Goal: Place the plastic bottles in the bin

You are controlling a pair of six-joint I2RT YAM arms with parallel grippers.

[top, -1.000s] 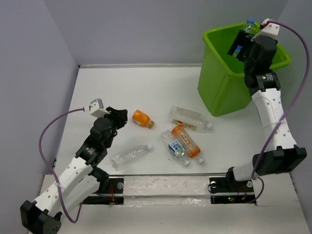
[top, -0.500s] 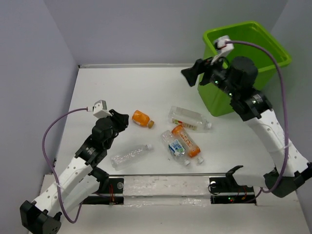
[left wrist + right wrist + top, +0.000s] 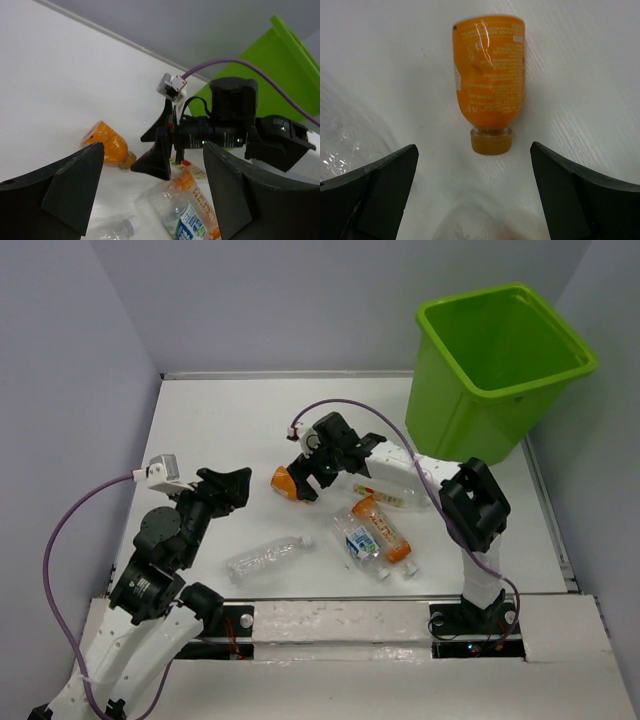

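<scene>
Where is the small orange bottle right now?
In the top view the orange bottle lies on the table, left of centre, under the open jaws of the right gripper and left of a clear bottle.

Top external: fixed high behind both arm bases, facing down and forward; distant; covers the whole tabletop (image 3: 220, 420) and the bin (image 3: 470, 430) at far right; left wrist: well above the tabletop, facing across it between the fingers of the left gripper (image 3: 154, 150); right wrist: very close, facing straight down between the fingers of the right gripper (image 3: 474, 146); shared by all three, the orange bottle (image 3: 489, 75); left wrist and top external also share the bin and the right gripper.
</scene>
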